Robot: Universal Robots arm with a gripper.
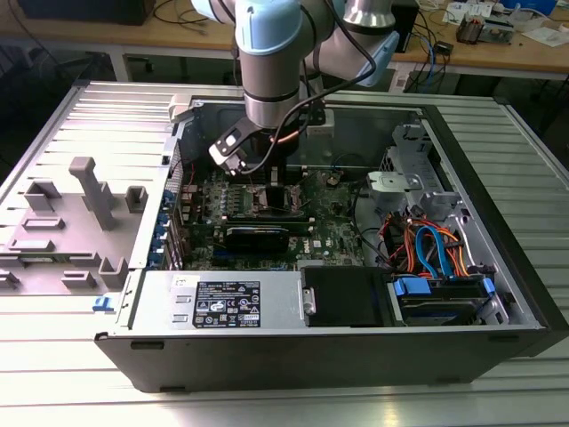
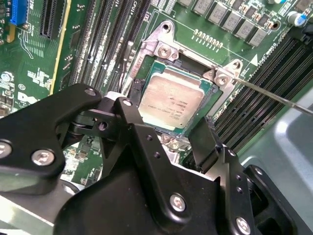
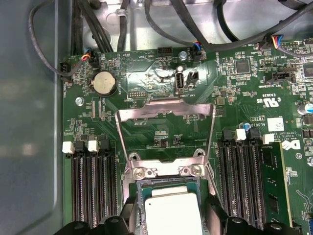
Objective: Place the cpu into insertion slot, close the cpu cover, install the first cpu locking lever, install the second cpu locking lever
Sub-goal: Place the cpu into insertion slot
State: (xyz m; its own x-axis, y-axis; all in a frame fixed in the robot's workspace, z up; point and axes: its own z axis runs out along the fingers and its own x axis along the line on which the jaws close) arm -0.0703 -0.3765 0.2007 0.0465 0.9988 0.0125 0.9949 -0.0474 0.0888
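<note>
The cpu (image 2: 171,100) (image 3: 172,215), a square chip with a silver-grey top, lies flat in the insertion slot (image 2: 208,93) (image 3: 142,193) on the green motherboard. My gripper (image 2: 168,120) (image 3: 172,223) (image 1: 267,173) hangs just above it and is open. Its black fingers (image 2: 128,110) stand on either side of the chip with a small gap on each side. The cpu cover (image 3: 166,113), a silvery frame with a square window, stands swung up from its hinge behind the slot. A thin wire locking lever (image 2: 274,95) sticks out sideways from a corner of the slot.
Long black memory slots (image 3: 93,186) (image 3: 244,176) flank the socket. A round coin battery (image 3: 103,83) and loose cables (image 3: 98,24) lie beyond the cover. In the exterior view a black card (image 1: 256,237), the power supply (image 1: 222,302) and the drive bay wiring (image 1: 427,249) crowd the case.
</note>
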